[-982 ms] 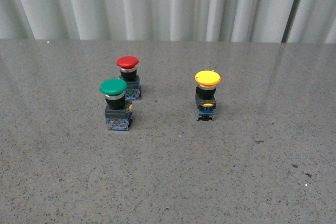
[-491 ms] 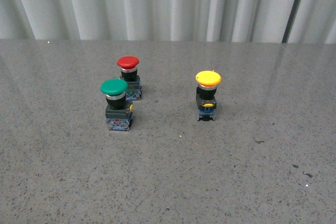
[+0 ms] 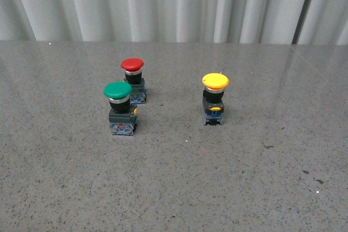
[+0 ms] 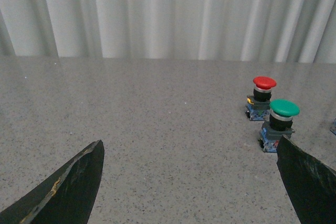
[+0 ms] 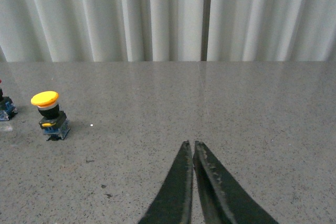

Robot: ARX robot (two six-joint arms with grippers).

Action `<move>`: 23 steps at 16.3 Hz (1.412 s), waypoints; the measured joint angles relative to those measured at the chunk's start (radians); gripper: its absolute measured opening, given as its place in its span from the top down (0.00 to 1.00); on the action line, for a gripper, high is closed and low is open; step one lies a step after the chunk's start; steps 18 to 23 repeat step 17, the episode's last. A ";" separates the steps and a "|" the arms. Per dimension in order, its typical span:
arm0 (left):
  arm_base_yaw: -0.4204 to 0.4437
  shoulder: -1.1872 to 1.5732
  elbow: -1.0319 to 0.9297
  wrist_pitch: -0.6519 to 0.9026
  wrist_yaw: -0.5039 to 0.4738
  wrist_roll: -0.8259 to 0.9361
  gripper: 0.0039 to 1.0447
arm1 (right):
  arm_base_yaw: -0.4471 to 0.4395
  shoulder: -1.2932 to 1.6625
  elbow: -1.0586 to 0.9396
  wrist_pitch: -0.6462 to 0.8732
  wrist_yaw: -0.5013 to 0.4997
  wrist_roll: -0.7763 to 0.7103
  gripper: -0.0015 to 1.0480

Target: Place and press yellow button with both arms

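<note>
While upright on the grey worktop (image 3: pixel 174 188), yellow button (image 3: pixel 215 99) well apart from green button (image 3: pixel 120 107) and red button (image 3: pixel 133 79), both further left. Left tool (image 4: pixel 189 182) spread wide, holding nothing; right tool (image 5: pixel 192 153) clenched, empty, away from yellow button.

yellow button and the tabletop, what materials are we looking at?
Yellow button: cap looks like smooth moulded plastic with a slight sheen; the silver collar beneath reads as metal or plated plastic, hard to tell; black body and blue base look like plastic. Tabletop: grey speckled surface, polished enough to reflect the curtain, likely stone or a stone-look laminate.
</note>
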State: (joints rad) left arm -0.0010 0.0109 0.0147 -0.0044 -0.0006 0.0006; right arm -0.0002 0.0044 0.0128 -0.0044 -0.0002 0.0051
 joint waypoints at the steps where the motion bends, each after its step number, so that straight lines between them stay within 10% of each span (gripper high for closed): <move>1: 0.000 0.000 0.000 0.000 0.000 0.000 0.06 | 0.000 0.000 0.000 0.000 0.000 0.000 0.89; 9: 0.000 0.000 0.000 0.000 0.000 0.000 0.06 | 0.000 0.000 0.000 0.000 0.000 0.001 0.05; 23: 0.000 0.000 0.000 0.000 0.000 0.000 0.06 | 0.000 0.000 0.000 0.000 0.000 0.000 0.06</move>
